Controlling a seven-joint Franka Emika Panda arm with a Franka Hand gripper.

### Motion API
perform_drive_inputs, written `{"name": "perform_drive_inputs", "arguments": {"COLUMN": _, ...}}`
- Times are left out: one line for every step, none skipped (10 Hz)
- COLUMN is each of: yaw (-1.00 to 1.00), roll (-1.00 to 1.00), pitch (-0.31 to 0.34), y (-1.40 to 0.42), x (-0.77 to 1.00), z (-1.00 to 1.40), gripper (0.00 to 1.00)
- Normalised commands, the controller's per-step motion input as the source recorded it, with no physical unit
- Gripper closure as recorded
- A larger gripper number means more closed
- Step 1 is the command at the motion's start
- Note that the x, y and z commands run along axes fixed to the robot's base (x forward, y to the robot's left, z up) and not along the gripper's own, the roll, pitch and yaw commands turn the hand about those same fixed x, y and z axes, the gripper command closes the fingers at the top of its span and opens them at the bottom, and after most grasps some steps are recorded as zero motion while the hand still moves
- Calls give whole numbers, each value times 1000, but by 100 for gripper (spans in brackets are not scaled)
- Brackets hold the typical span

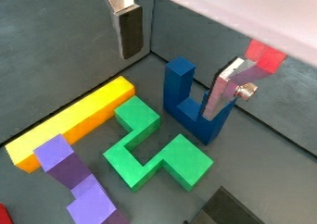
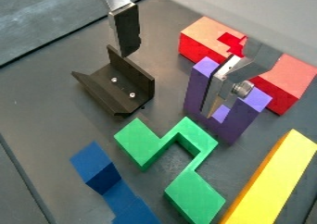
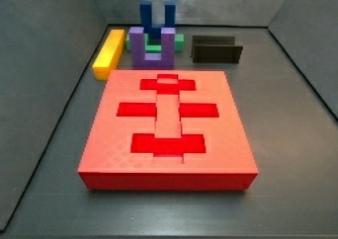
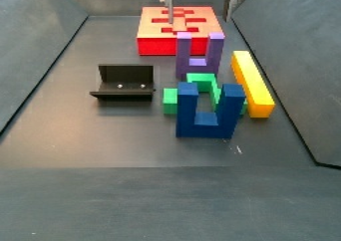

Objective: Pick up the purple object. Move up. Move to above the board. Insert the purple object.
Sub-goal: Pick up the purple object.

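The purple object (image 4: 198, 56) stands upright with its prongs up between the board (image 4: 180, 24) and the green block, and also shows in a side view (image 3: 141, 51). It appears in both wrist views (image 1: 69, 177) (image 2: 202, 91). My gripper (image 2: 173, 80) hangs above the cluster of pieces, open wide and empty. One finger (image 2: 124, 29) is over the floor by the fixture, and the other finger (image 2: 228, 80) appears in front of the purple prongs. In a wrist view the gripper (image 1: 173, 80) lines up with the blue block instead. The board (image 3: 168, 119) is a flat red slab with cross cut-outs.
A blue U-shaped block (image 4: 210, 111) stands upright beside a green block (image 4: 197, 88). A yellow bar (image 4: 252, 83) lies along the side. The dark fixture (image 4: 127, 83) stands on the floor apart from the pieces. Grey walls enclose the floor.
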Motion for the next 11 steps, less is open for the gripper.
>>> {"name": "perform_drive_inputs", "arguments": {"yaw": 0, "roll": 0, "pitch": 0, "y": -89, "x": 49, "z": -23, "gripper": 0}}
{"name": "perform_drive_inputs", "arguments": {"yaw": 0, "roll": 81, "pitch": 0, "y": -386, "x": 423, "z": -57, "gripper": 0}}
{"name": "perform_drive_inputs", "arguments": {"yaw": 0, "roll": 14, "pitch": 0, "y": -494, "x": 689, "z": -100, "gripper": 0}}
{"name": "perform_drive_inputs", "arguments": {"yaw": 34, "roll": 0, "pitch": -86, "y": -571, "x": 646, "z": -183, "gripper": 0}}
{"name": "perform_drive_inputs", "arguments": {"yaw": 69, "roll": 0, "pitch": -107, "y": -569, "x": 631, "z": -206, "gripper": 0}}
{"name": "perform_drive_inputs", "arguments": {"yaw": 66, "roll": -4, "pitch": -129, "y": -531, "x": 583, "z": -214, "gripper": 0}}
{"name": "perform_drive_inputs", "arguments": {"yaw": 60, "roll": -33, "pitch": -159, "y": -503, "x": 394, "z": -306, "gripper": 0}}
{"name": "perform_drive_inputs", "arguments": {"yaw": 54, "roll": -109, "pitch": -197, "y": -394, "x": 0, "z": -320, "gripper": 0}}
{"name": "perform_drive_inputs", "arguments": {"yaw": 40, "roll": -160, "pitch": -217, "y": -329, "x": 0, "z": -251, "gripper": 0}}
{"name": "perform_drive_inputs", "arguments": {"yaw": 0, "roll": -147, "pitch": -201, "y": -263, "x": 43, "z": -234, "gripper": 0}}
{"name": "perform_drive_inputs", "arguments": {"yaw": 0, "roll": -43, "pitch": -87, "y": -234, "x": 0, "z": -249, "gripper": 0}}
